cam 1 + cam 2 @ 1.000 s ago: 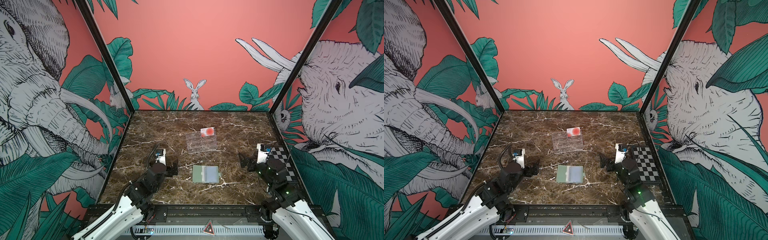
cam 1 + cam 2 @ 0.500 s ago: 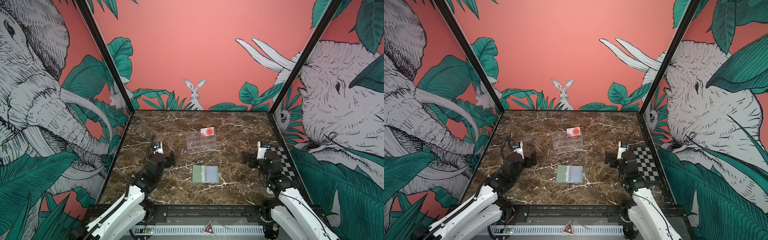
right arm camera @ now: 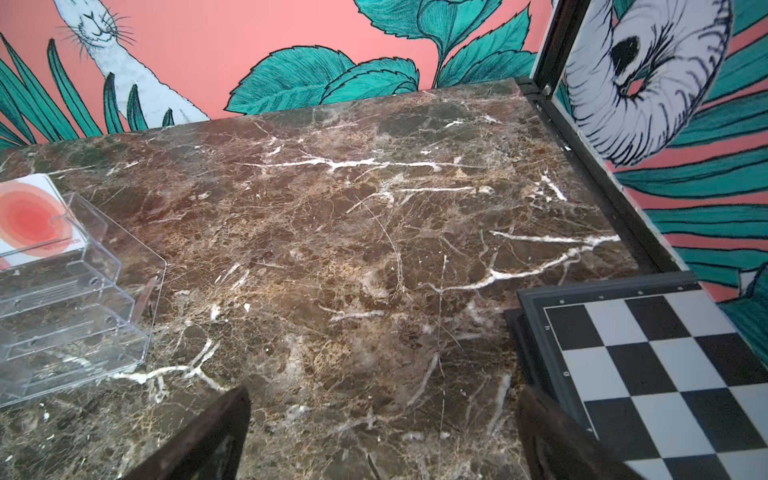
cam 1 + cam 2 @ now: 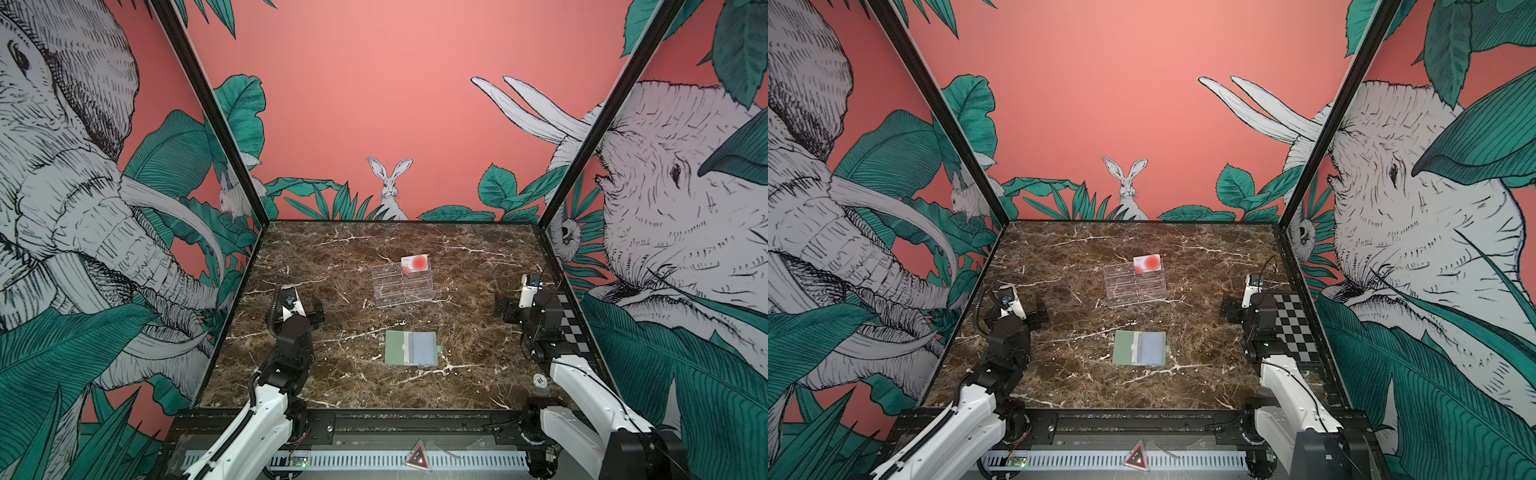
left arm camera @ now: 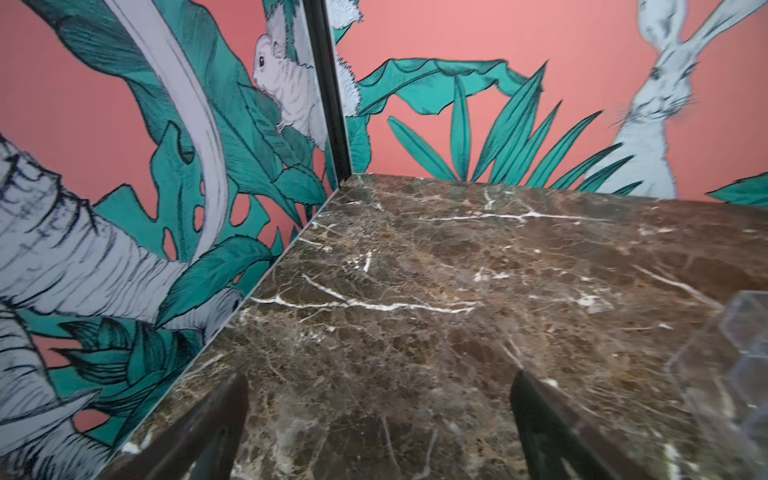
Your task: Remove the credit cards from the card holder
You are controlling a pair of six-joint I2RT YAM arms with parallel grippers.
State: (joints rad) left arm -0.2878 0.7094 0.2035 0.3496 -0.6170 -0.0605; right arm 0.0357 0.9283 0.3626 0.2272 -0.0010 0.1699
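Either side of card holder (image 4: 411,348), left hand (image 5: 378,390), right hand (image 3: 382,399) shifted outward, jaws apart.

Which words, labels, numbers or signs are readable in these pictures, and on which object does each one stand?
Nothing can be read with certainty.
credit card in the clear stand: small red print along one edge, too blurred.
checkered board: tiny marks on its frame, too small.
red triangle sign on the front rail: a symbol, no words.
card holder: none.
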